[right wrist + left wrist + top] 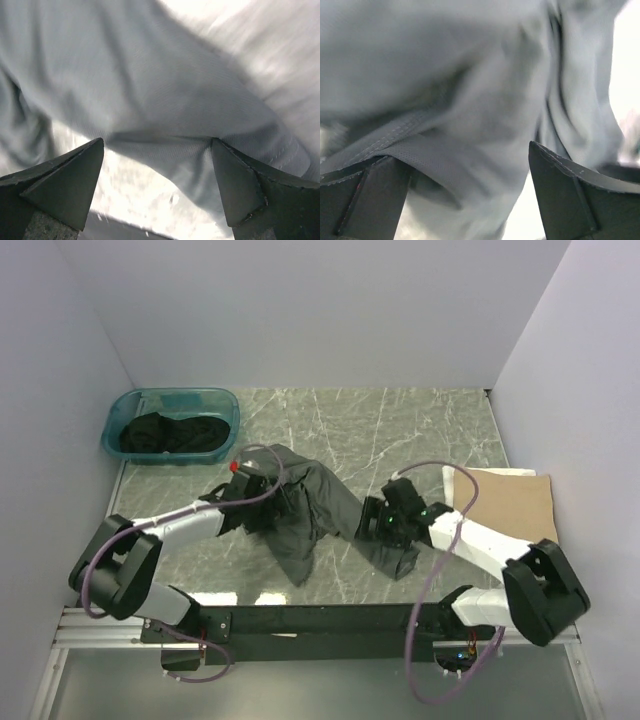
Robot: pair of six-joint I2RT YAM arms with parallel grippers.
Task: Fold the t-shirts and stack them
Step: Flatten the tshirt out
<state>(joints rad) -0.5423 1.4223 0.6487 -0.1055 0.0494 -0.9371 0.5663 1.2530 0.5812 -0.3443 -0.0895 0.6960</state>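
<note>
At mid-table the dark grey shirt (305, 510) lies crumpled and unfolded between the left gripper (253, 488) and the right gripper (380, 522), both with jaws apart around cloth, not clamped. A tan shirt (510, 502) lies folded at the right; black shirts (165, 435) sit in the far-left tub (225, 400).

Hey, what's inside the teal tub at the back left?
Black cloth is heaped in the teal tub. How many pieces there are, and anything lying beneath them, is hidden.

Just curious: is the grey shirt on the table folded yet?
Not folded: the grey shirt lies bunched and wrinkled, with no neat edges.
</note>
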